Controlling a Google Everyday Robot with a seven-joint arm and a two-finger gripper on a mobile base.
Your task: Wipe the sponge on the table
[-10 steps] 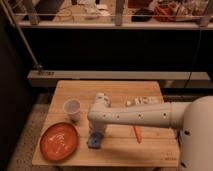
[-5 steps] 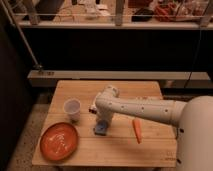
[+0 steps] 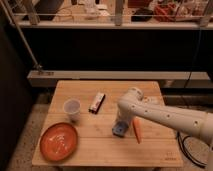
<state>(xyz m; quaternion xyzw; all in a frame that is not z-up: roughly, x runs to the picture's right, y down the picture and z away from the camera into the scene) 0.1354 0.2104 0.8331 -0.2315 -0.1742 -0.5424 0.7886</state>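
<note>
The sponge (image 3: pixel 119 131), a small blue-grey block, lies on the light-wood table (image 3: pixel 100 154) right of centre, toward the front. My gripper (image 3: pixel 121 124) comes straight down onto it from the white arm that reaches in from the right. It is shut on the sponge and presses it against the planks. The gripper body hides the sponge's top.
An orange carrot-like stick (image 3: pixel 137 130) lies just right of the sponge. A black-and-white flat bar (image 3: pixel 97 102) sits behind it to the left. A white cup (image 3: pixel 72 109) and an orange plate (image 3: pixel 59 141) stand on the left side. A dark shelf unit rises behind the table.
The gripper has slid the sponge along the table, from the front left near the plate rightward to beside the orange stick. The black-and-white bar is now uncovered.
</note>
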